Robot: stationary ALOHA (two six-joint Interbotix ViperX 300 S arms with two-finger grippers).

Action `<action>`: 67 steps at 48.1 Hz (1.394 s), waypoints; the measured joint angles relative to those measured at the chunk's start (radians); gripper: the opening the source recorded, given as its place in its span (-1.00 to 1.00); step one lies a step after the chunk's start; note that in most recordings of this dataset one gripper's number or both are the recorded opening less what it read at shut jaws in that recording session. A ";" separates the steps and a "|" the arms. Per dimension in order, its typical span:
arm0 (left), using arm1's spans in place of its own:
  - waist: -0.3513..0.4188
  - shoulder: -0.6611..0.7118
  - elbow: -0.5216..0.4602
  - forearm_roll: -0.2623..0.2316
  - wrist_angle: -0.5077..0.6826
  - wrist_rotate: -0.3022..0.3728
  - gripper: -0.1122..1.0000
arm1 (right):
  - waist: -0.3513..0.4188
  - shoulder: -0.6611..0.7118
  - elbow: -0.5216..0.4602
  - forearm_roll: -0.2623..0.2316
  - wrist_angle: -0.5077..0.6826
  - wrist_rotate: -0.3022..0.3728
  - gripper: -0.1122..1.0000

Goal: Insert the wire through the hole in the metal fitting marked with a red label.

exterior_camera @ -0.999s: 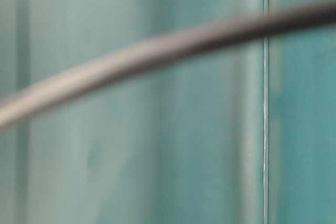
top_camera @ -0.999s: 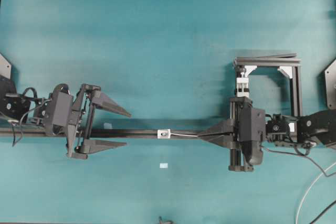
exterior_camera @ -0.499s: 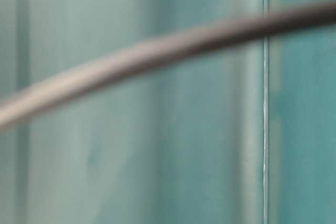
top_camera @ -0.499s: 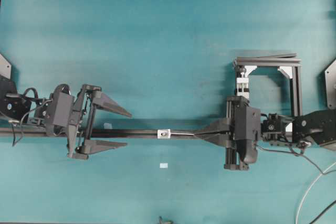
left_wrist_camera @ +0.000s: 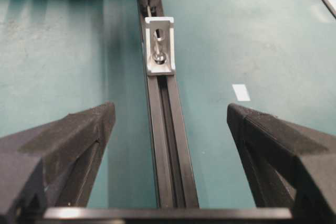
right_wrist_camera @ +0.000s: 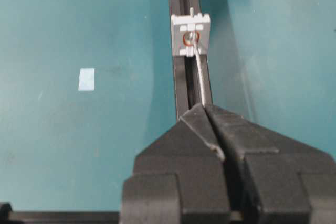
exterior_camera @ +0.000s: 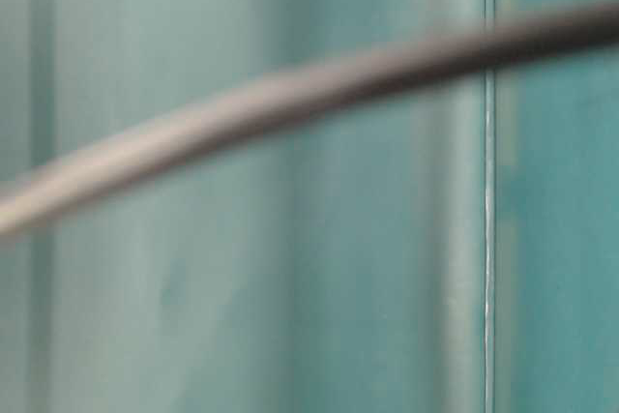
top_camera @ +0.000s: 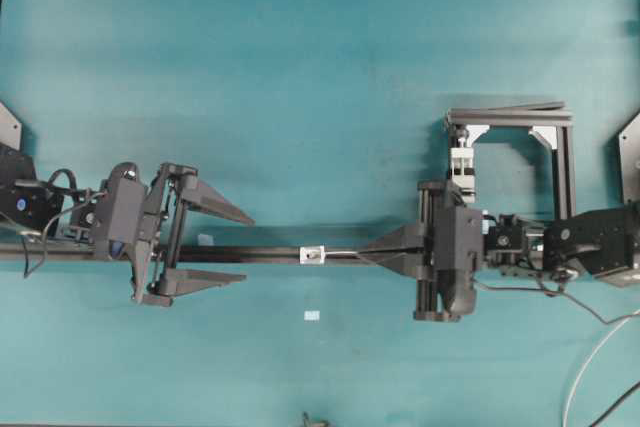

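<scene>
Right fingers (right_wrist_camera: 210,129) pinch the wire (right_wrist_camera: 199,77) over teal tabletop (top_camera: 320,67); left gripper (top_camera: 235,244) gapes astride the black rail (left_wrist_camera: 168,145)

no readable text anywhere.

Teal tabletop (top_camera: 320,67) with soft shadows, even light, white cable (top_camera: 590,372) at corner

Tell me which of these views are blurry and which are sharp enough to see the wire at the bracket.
Table-level view: useless, only a smeared out-of-focus grey band across blurred teal. Right wrist view: sharp on the wire reaching the bracket, with the right claw in focus. Left wrist view: bracket crisp, left claw fingers softer. Overhead view: evenly lit, but the wire is too thin to see well.
</scene>
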State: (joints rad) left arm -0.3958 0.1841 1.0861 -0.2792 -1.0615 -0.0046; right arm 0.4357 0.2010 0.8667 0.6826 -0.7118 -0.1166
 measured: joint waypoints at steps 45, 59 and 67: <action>0.000 0.002 -0.029 0.002 0.043 0.000 0.16 | -0.034 0.061 -0.078 -0.037 0.002 -0.014 -0.81; 0.000 0.002 -0.055 0.000 0.077 0.000 0.15 | -0.046 0.066 -0.092 -0.061 0.003 -0.014 -0.81; 0.008 0.015 -0.083 0.002 0.114 -0.002 0.15 | -0.046 0.067 -0.094 -0.064 0.005 -0.014 -0.81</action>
State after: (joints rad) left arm -0.3881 0.1994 1.0032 -0.2777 -0.9480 -0.0061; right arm 0.3896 0.2684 0.7731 0.6182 -0.7072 -0.1304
